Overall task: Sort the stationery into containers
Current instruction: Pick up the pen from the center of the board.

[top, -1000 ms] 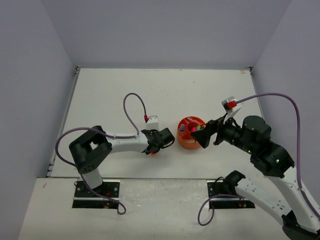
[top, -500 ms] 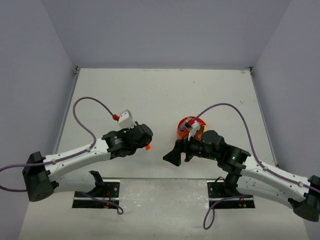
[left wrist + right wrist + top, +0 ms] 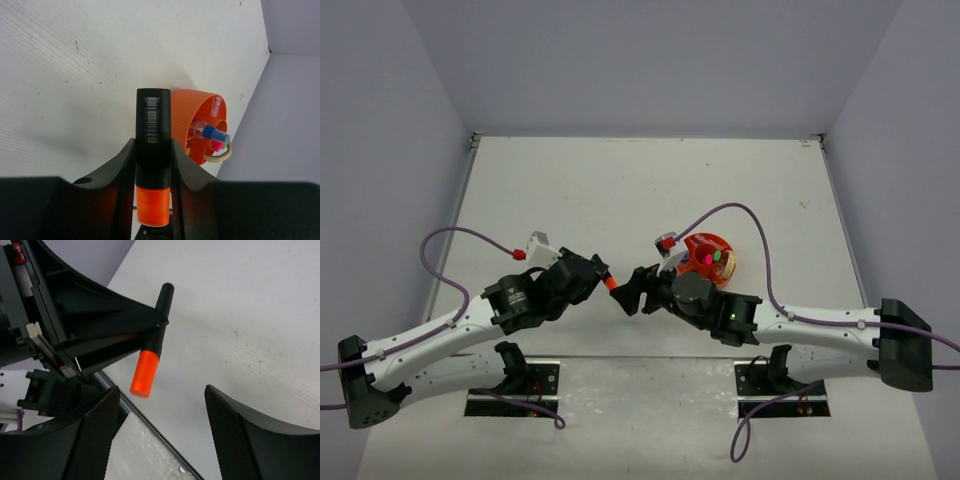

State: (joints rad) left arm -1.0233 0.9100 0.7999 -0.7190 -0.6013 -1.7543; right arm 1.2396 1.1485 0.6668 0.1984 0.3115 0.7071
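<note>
My left gripper (image 3: 603, 276) is shut on a black marker with an orange cap (image 3: 611, 284) and holds it above the table's near middle. In the left wrist view the marker (image 3: 153, 125) stands between the fingers, cap (image 3: 152, 205) toward the wrist. My right gripper (image 3: 628, 291) is open and empty, facing the marker's cap end from the right. In the right wrist view (image 3: 162, 407) the marker (image 3: 150, 357) hangs just ahead of the jaws, nearer the left finger. The orange organiser (image 3: 694, 246) sits behind the right arm, partly hidden, with markers and the cream tape roll (image 3: 223, 156) in it.
The table's near edge with its metal strip (image 3: 150, 427) runs just below the right gripper. The organiser (image 3: 185, 112) holds a blue marker (image 3: 215, 134) and pink and green ones (image 3: 710, 258). Grey walls close in the table's left, right and back sides.
My left gripper has lifted the marker well above the table. My right gripper has swung left, away from the organiser, and now faces the marker.
</note>
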